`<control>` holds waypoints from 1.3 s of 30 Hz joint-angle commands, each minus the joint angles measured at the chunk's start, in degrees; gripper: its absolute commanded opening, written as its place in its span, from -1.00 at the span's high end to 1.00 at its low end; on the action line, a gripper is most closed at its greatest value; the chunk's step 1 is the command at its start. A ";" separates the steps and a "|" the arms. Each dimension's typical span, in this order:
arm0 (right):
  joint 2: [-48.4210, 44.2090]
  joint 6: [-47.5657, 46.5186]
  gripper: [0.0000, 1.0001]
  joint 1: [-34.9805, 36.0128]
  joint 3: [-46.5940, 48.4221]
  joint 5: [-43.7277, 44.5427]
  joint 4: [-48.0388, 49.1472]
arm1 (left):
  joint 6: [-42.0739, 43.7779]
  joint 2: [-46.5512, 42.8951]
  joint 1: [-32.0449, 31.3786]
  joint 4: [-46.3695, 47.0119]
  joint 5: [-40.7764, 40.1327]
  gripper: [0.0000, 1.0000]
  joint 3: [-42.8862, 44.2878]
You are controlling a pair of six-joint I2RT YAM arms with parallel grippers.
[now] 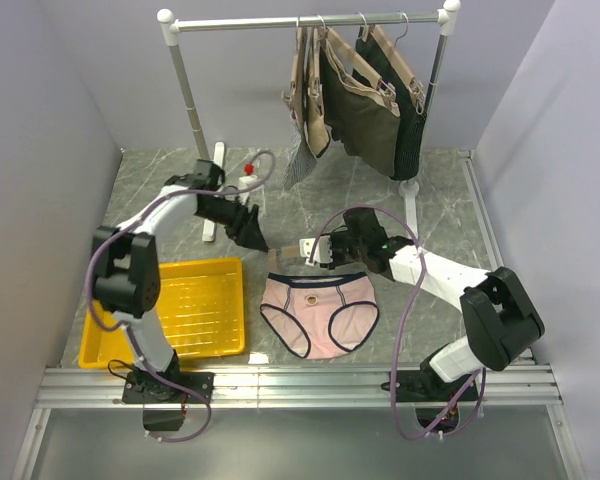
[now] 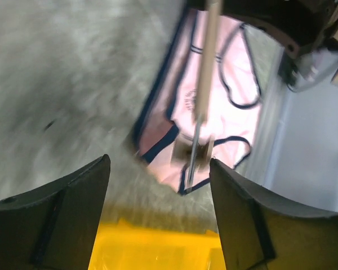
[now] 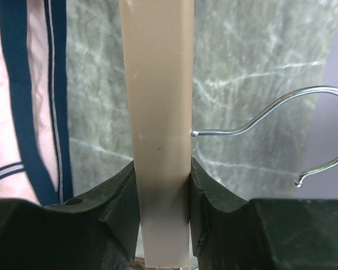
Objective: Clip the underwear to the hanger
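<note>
Right wrist view: right fingers (image 3: 121, 197) clenched on the hanger (image 3: 160, 112), held along the far waistband of the underwear (image 1: 318, 315), flat on the desk (image 1: 440, 200). Left fingers (image 2: 79, 197) spread, empty. Risk: pressing the clip may pivot the bar off the waistband.

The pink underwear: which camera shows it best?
The top external view: the underwear lies whole and flat on the table. The left wrist view shows most of it, but blurred, with the hanger lying across it. The right wrist view catches only its navy-edged border.
</note>
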 commanded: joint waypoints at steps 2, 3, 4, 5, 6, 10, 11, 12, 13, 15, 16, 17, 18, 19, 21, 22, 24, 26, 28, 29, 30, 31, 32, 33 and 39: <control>-1.45 2.19 1.00 -2.64 1.84 -0.49 -3.42 | -7.68 -10.41 3.19 13.26 -4.40 -0.52 -4.48; -2.50 1.93 1.00 -2.73 1.22 -0.76 -4.30 | -7.24 -10.42 3.19 12.47 -4.50 -0.51 -4.48; -3.03 1.14 1.00 -2.82 0.17 -0.85 -4.74 | -6.80 -9.98 3.19 11.50 -4.41 -0.51 -3.96; -3.47 0.96 1.00 -2.74 -0.45 -1.11 -5.27 | -5.58 -9.37 3.19 10.10 -3.89 -0.49 -3.44; -4.43 0.96 1.00 -2.82 -1.59 -1.11 -5.01 | -5.13 -8.23 3.11 8.17 -3.10 -0.49 -3.08; -4.88 0.17 1.00 -2.03 -1.86 -0.32 -4.04 | -2.24 -5.33 0.92 3.07 -0.63 -0.58 0.42; -4.79 0.08 1.00 -1.95 -1.51 -0.32 -4.04 | -1.45 -4.71 -0.83 2.01 -0.81 -0.61 1.05; -4.53 -0.01 1.00 -1.94 -0.73 -0.49 -4.22 | -0.05 -3.66 -1.72 -0.09 -1.07 -0.62 1.57; -4.44 -0.18 1.00 -1.94 -0.46 -0.67 -4.22 | 0.40 -3.04 -2.51 -0.54 -1.24 -0.63 2.19; -4.18 -0.45 1.00 -1.86 0.33 -0.93 -4.22 | -0.20 -1.73 -4.27 -0.64 -1.86 -0.67 2.55; -4.09 -0.88 1.00 -1.77 0.51 -0.94 -4.22 | -0.38 -1.20 -4.71 -1.07 -2.04 -0.70 3.24; -4.09 -1.23 1.00 -1.77 0.51 -1.02 -4.13 | -0.64 -0.67 -5.24 -1.16 -2.04 -0.71 3.42; -4.26 -1.59 1.00 -1.68 0.25 -1.11 -3.87 | -1.26 0.12 -5.33 -1.16 -1.60 -0.72 3.60; -4.44 -2.29 1.00 -1.51 -0.01 -1.02 -3.61 | -1.35 0.39 -5.33 -1.42 -1.51 -0.72 3.95; -5.14 -2.82 1.00 -1.51 -0.89 -0.85 -2.56 | -1.70 1.00 -5.86 -1.16 -2.21 -0.69 4.13; -5.40 -3.52 1.00 -1.33 -1.24 -0.85 -2.37 | -1.70 1.09 -5.95 -1.16 -2.21 -0.69 4.22; -6.02 -3.96 1.00 -1.24 -2.29 -1.02 -1.24 | -1.53 1.88 -6.12 -1.86 -1.34 -0.64 4.57; -6.02 -4.23 1.00 -1.07 -2.39 -0.76 -0.97 | 0.39 2.85 -6.30 -3.70 -0.29 -0.54 5.79; -5.85 -3.96 1.00 -0.98 -2.04 -0.76 -0.70 | 1.55 4.43 -6.39 -6.78 1.12 -0.47 7.20; -5.67 -3.96 1.00 -1.07 -1.86 -0.76 -0.70 | 2.07 4.87 -6.39 -7.22 1.65 -0.40 7.47; -5.67 -4.05 1.00 -1.07 -1.69 -0.76 -0.79 | 2.34 5.40 -6.39 -8.10 1.91 -0.36 7.73; -5.58 -4.22 1.00 -0.98 -1.60 -0.76 -0.79 | 2.60 5.58 -6.39 -8.45 2.70 -0.33 7.91; -5.50 -4.40 1.00 -0.89 -1.51 -0.76 -0.88 | 3.30 5.58 -6.39 -8.81 3.23 -0.26 8.08; -5.41 -4.40 1.00 -0.98 -1.42 -0.67 -0.97 | 3.57 5.93 -6.39 -9.59 3.41 -0.22 8.26; -5.06 -4.40 1.00 -0.98 -1.07 -0.41 -0.62 | 5.77 6.46 -6.47 -11.88 4.90 0.12 8.79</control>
